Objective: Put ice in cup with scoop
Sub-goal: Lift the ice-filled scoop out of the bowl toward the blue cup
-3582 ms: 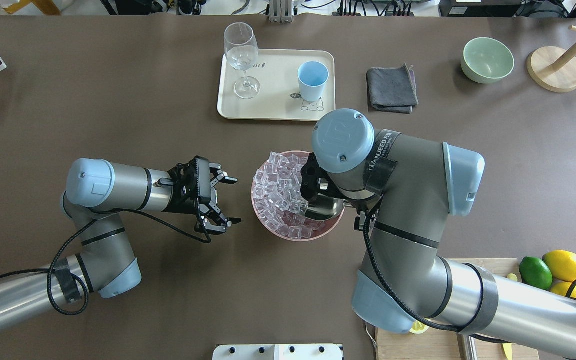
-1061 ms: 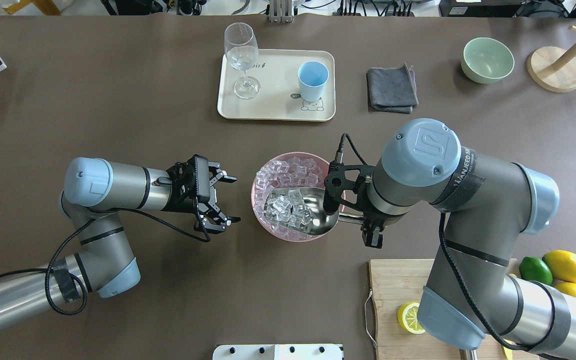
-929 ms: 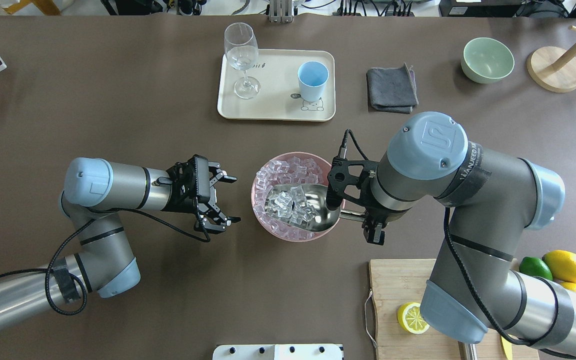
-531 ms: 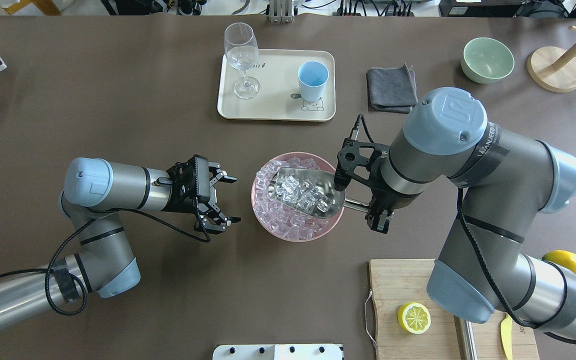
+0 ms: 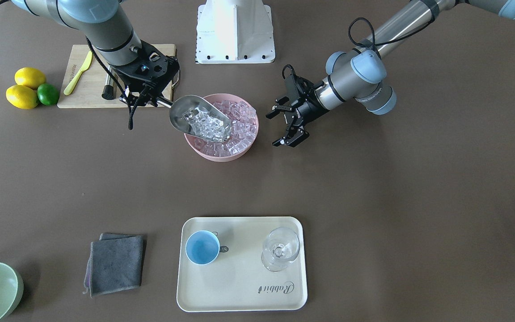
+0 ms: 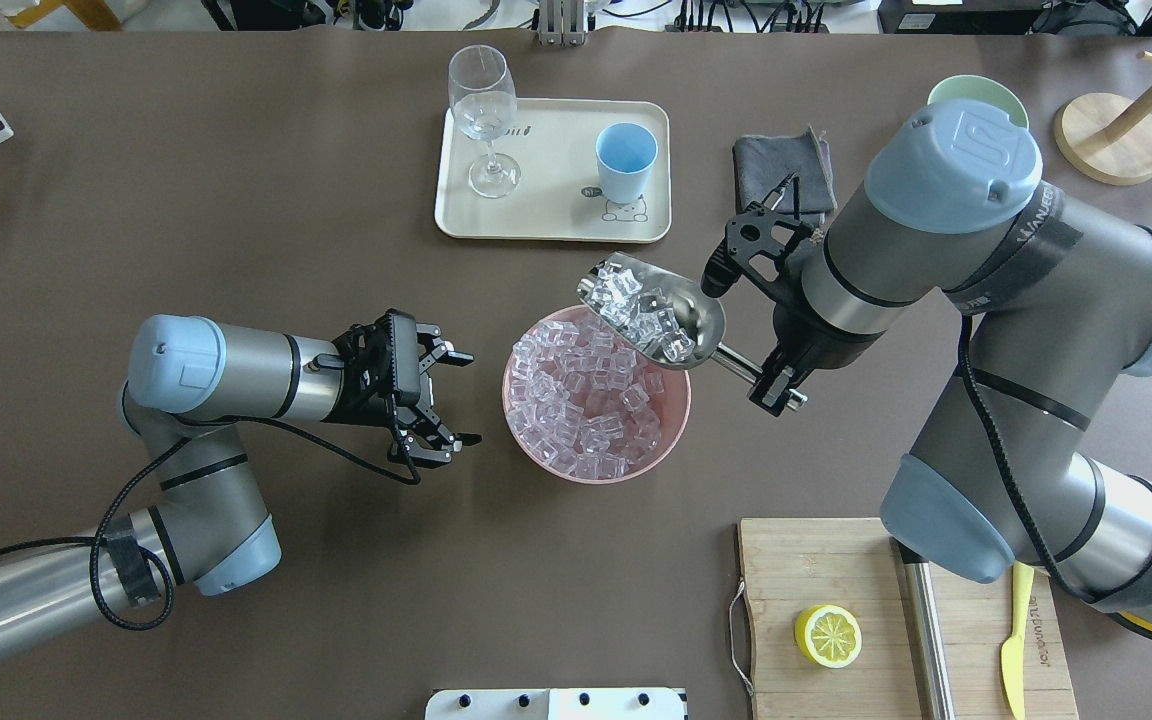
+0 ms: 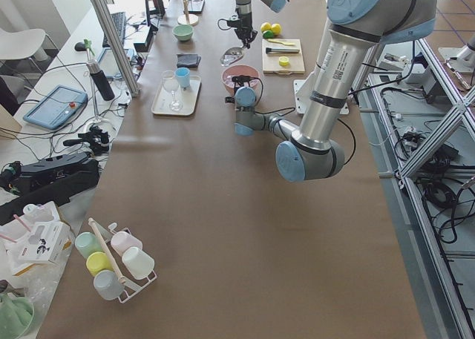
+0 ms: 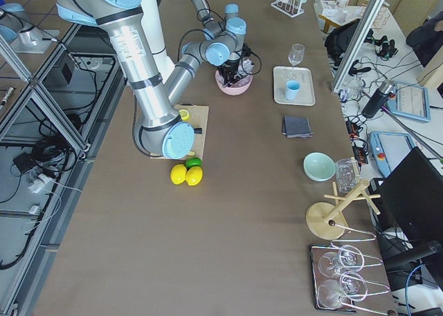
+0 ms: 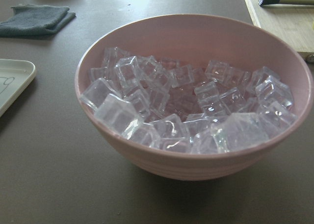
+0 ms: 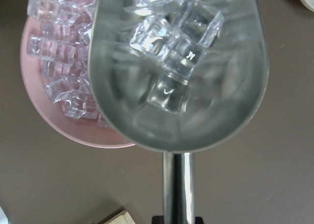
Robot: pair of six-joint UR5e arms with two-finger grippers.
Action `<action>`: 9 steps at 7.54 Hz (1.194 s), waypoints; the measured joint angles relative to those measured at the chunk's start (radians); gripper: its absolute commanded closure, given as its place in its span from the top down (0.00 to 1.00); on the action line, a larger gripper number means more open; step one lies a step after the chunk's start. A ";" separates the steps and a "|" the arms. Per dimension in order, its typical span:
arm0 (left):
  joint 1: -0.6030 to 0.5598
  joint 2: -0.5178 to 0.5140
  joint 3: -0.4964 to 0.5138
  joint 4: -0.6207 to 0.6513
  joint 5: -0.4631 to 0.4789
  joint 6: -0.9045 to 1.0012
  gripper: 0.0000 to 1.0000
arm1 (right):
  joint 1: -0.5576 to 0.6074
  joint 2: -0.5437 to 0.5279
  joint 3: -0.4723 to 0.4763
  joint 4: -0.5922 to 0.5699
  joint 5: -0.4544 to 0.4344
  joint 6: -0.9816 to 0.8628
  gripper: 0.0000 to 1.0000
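1. scoop: steel, raised over the far rim of the pink bowl, trough heaped with ice.
2. right gripper: jaws clenched on the scoop's rod handle.
3. left gripper: jaws released, just beside the pink bowl.
4. cup: upright on the tray, far side of the worktop.

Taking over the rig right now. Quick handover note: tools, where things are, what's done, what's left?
Right tool: shut on the scoop, by its rod handle.
Left tool: open, empty, beside the pink bowl.
The scoop is loaded with ice and held above the bowl's rim on the tray side.
The cup stands upright on the tray, no ice in it.
Done: scoop filled.
Left: carry it over the cup and tip the ice in.
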 measured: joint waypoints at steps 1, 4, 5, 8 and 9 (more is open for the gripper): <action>-0.001 0.000 0.000 0.000 0.000 0.000 0.98 | 0.020 -0.007 -0.002 -0.001 0.000 0.064 0.00; 0.000 0.000 0.000 -0.001 0.030 0.000 0.98 | 0.090 -0.003 -0.018 -0.005 -0.041 0.354 0.00; 0.000 0.000 -0.001 -0.001 0.036 0.001 0.98 | 0.096 0.002 -0.026 -0.017 -0.042 0.430 0.00; 0.003 0.000 -0.002 -0.003 0.040 0.000 0.98 | 0.124 0.038 -0.077 -0.033 0.075 0.551 0.00; 0.004 0.000 -0.002 -0.004 0.040 0.000 0.98 | 0.148 0.040 -0.103 -0.028 0.132 0.551 0.00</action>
